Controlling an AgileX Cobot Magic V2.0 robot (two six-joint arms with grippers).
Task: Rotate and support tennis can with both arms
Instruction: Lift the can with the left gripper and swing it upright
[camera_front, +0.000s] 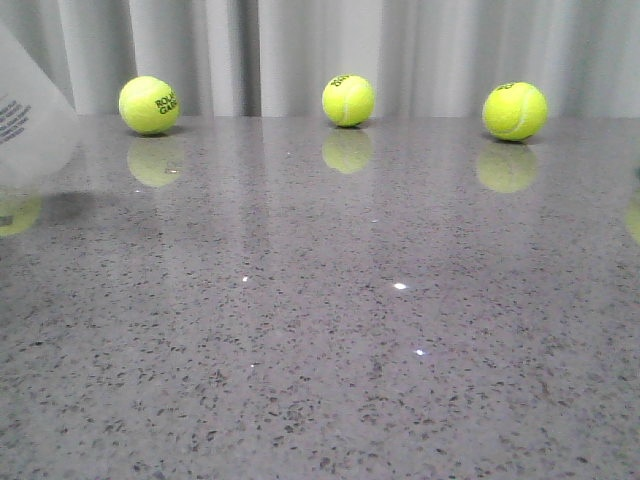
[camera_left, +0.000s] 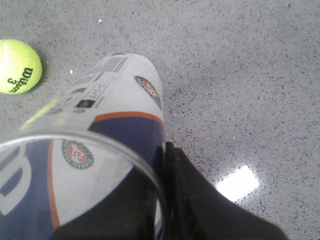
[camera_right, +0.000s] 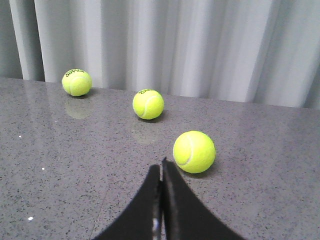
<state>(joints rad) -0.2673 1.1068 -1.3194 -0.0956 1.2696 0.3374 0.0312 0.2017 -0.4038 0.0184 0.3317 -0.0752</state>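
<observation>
Speckled grey counter (camera_front: 330, 380) reflects light, pale curtain (camera_front: 320, 50) behind. Left tool (camera_left: 165, 200) clamps the tilted tennis can (camera_left: 115, 125); right tool (camera_right: 161, 200) is pressed closed, empty.

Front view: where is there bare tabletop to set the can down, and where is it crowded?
The table is bare across the near and middle stretch, from the three tennis balls by the curtain forward. Crowded spots: that back row, and the far left edge, where the can hangs in the left end effector.
</observation>
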